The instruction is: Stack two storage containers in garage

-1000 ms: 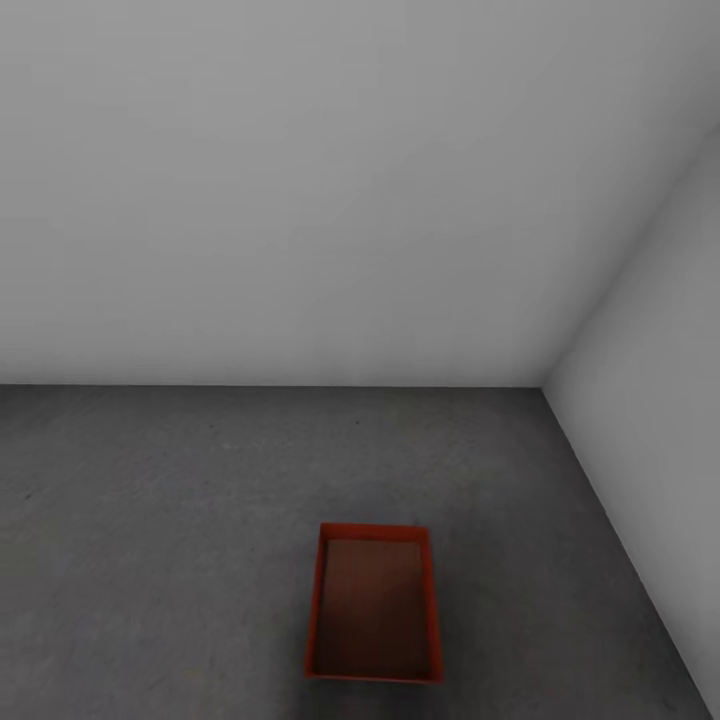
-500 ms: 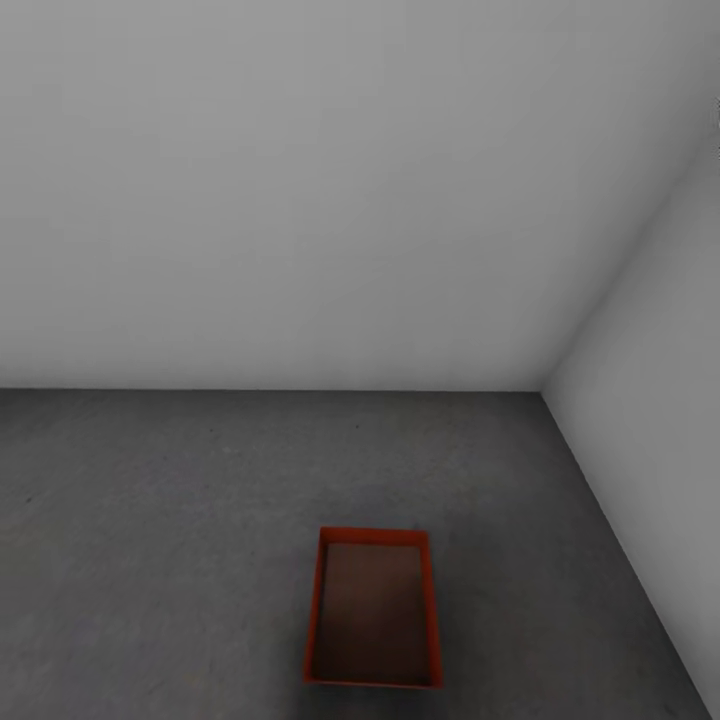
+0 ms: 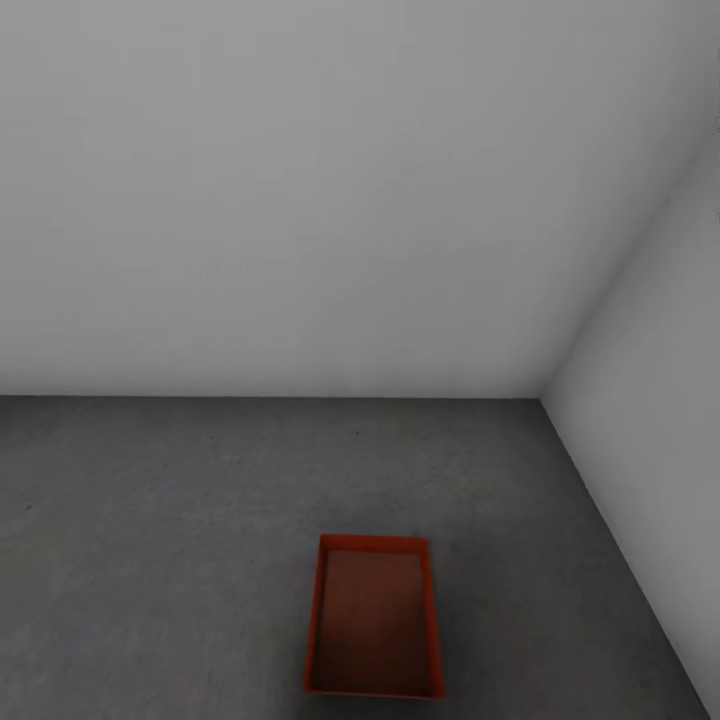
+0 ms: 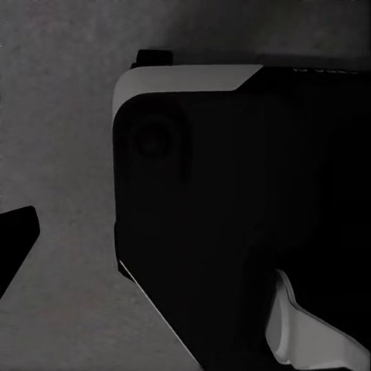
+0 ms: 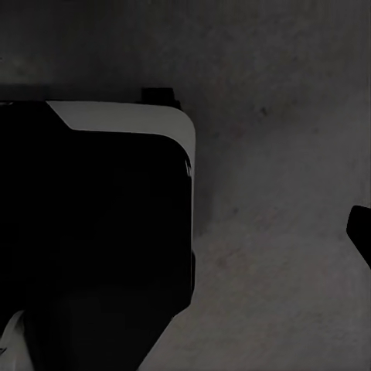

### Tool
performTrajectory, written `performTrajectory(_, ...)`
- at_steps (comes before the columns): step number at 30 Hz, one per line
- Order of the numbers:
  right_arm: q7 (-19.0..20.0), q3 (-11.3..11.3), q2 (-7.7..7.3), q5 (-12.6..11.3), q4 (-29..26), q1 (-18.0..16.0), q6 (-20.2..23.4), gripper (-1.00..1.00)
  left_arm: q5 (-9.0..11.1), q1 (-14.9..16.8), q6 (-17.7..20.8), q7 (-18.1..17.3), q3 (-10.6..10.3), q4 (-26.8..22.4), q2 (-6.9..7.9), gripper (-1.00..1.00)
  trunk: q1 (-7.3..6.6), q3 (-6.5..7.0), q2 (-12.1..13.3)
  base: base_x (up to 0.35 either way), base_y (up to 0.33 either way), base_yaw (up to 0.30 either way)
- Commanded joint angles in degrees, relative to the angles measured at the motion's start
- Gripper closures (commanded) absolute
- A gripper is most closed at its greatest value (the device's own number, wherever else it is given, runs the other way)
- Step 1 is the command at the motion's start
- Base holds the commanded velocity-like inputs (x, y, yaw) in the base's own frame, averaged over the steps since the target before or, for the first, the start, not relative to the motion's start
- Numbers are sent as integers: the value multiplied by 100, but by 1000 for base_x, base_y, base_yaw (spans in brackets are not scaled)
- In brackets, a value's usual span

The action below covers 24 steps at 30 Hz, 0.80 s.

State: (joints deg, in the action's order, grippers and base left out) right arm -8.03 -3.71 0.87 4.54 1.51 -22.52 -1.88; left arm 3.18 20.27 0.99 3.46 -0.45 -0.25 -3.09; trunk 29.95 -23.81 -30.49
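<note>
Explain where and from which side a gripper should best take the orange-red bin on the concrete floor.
Probably from above, pinching one long side wall of the storage container. It lies flat and open-topped on the floor, so its thin upright rim is exposed, and the floor beside both long walls looks free.

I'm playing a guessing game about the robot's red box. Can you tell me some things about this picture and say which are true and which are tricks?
1. The red storage container sits on the dark grey concrete floor. True.
2. A second red box is stacked on top of it. False: it is a single, open-top bin, and you can see down to its bottom.
3. The container is full of toys. False: it is empty.
4. Plain grey-white walls meet in a corner to the right of the container. True.
5. The container touches the back wall. False: bare floor lies between them.
</note>
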Motion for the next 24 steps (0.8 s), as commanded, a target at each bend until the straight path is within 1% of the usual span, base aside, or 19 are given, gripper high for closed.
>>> performTrajectory(1,-23,-40,1,48,16,-7,-18,-100,33,1,15,17,-7,-2,1,-100,2,3,-6,0,0,0)
performTrajectory(4,-23,-42,1,47,16,-7,-10,-100,34,-43,25,20,-7,-2,12,-100,2,32,-6,0,0,0)
performTrajectory(8,-23,-47,7,42,20,-7,-2,-100,29,-175,-21,9,-7,-6,30,-100,2,69,-6,0,0,0)
performTrajectory(11,-23,-50,33,39,25,-7,4,-100,32,-226,-16,13,-7,-4,35,-100,2,97,-6,0,0,0)
performTrajectory(13,-23,-50,47,39,28,-5,7,-100,31,-240,-11,13,-7,-6,32,-100,2,116,-6,0,0,0)
performTrajectory(15,-28,-51,82,38,27,101,4,-100,28,-261,-7,14,-7,-8,18,-100,2,135,-6,0,0,0)
performTrajectory(18,-28,-51,122,38,25,170,-3,-100,26,-267,-8,11,-7,-9,6,-100,2,163,-6,0,0,0)
performTrajectory(24,-25,-51,115,45,25,192,-9,-100,18,-268,-11,-35,-13,-10,-4,-100,2,220,-6,0,0,0)
